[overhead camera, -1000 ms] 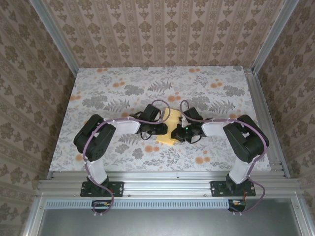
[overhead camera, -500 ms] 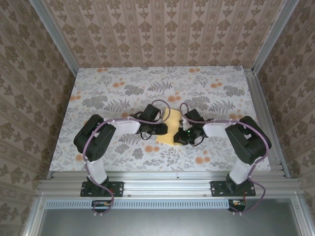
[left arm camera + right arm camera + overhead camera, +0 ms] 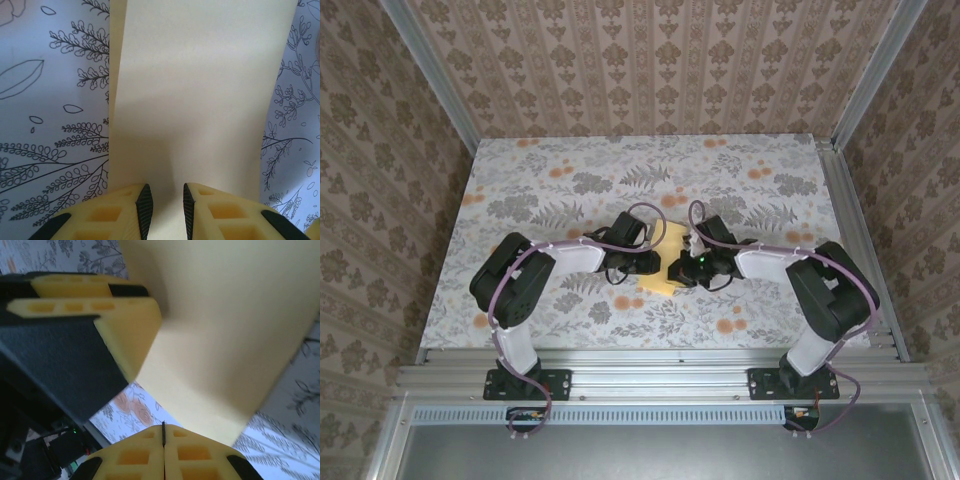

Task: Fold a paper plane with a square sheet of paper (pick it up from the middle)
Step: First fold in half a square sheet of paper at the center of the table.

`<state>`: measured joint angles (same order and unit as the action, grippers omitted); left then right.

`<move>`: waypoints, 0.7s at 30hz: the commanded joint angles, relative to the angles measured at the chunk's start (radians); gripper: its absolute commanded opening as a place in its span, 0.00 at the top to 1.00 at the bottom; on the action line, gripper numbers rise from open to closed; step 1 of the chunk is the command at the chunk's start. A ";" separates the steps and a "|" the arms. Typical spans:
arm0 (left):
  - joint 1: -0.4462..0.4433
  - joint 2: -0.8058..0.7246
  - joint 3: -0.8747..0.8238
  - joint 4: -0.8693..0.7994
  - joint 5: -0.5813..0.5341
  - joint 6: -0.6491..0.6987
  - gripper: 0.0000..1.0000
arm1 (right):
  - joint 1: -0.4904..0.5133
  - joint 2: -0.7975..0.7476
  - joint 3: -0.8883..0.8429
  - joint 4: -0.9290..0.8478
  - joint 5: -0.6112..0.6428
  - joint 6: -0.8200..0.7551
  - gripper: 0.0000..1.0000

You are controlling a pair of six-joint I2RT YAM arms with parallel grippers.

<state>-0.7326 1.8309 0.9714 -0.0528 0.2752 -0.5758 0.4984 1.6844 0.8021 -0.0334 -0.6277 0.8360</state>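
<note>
From above, the square sheet of paper [image 3: 667,258] lay on the bench [image 3: 530,200] between left end effector [image 3: 646,262] and right end effector [image 3: 684,270]. Left wrist: it ran as a long strip straight ahead, jaws slightly parted over it. Right wrist: jaws closed at its edge. It looked light and floppy, best pinched at edges.

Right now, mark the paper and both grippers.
paper [image 3: 200,90], left wrist view, middle of the sheet's flat face.
left gripper [image 3: 165,195], left wrist view, gap between its fingertips.
right gripper [image 3: 163,430], right wrist view, seam between its closed fingertips.
</note>
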 commanded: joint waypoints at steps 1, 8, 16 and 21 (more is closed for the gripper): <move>-0.002 0.050 -0.045 -0.126 -0.054 -0.006 0.71 | 0.011 0.052 0.019 0.027 -0.022 0.018 0.91; -0.004 0.065 -0.037 -0.116 -0.049 -0.005 0.71 | 0.026 0.075 0.029 -0.148 0.002 -0.122 0.91; -0.004 0.082 -0.024 -0.129 -0.043 0.008 0.71 | -0.010 0.027 0.025 -0.319 0.101 -0.244 0.91; -0.007 0.081 -0.004 -0.157 -0.058 0.031 0.71 | -0.046 -0.040 0.054 -0.256 0.038 -0.179 0.90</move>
<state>-0.7338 1.8408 0.9913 -0.0711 0.2752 -0.5743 0.4698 1.7000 0.8310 -0.2733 -0.5797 0.6353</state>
